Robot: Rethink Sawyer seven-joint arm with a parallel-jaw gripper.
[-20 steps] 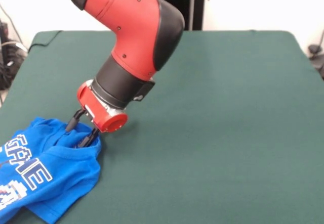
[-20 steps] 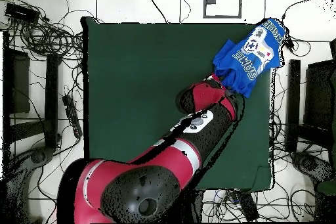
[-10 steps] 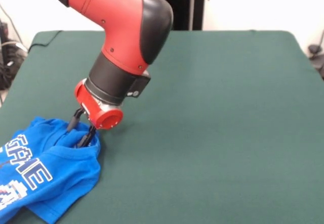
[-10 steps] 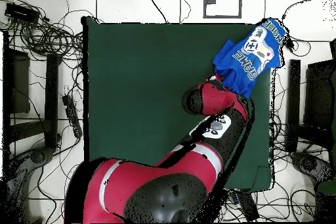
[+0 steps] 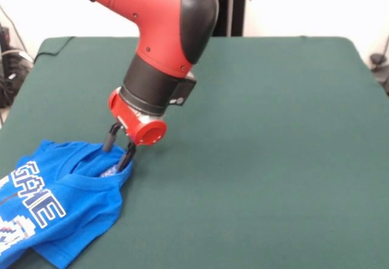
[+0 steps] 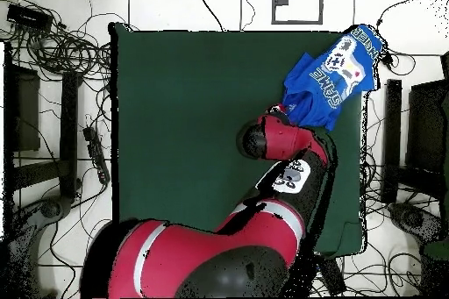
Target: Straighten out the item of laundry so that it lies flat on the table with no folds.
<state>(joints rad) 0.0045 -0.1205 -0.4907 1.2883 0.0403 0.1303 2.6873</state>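
Now, change: my pincer point(image 5: 120, 147) sits further along the table from the shirt's lettering than half a second ago, and the hem has come with it.
Wrist change: my red wrist has shifted a little and turned slightly, still on the same side of the shirt.
Pincer: my two black fingers point(image 5: 111, 138) are wide open astride the edge of the blue T-shirt point(image 5: 58, 202).
Shirt: soft knit, bright blue, rumpled and folded over itself; white blocky letters run across its front.
Shirt place: seen from overhead it lies at a corner of the table point(image 6: 202, 111), the T-shirt point(image 6: 333, 74) spilling slightly past the table's edge.
Table: dark green felt-like top, flat and matte.
Arm: glossy red and black shells; my forearm slants down to the shirt's edge, wrist tilted.
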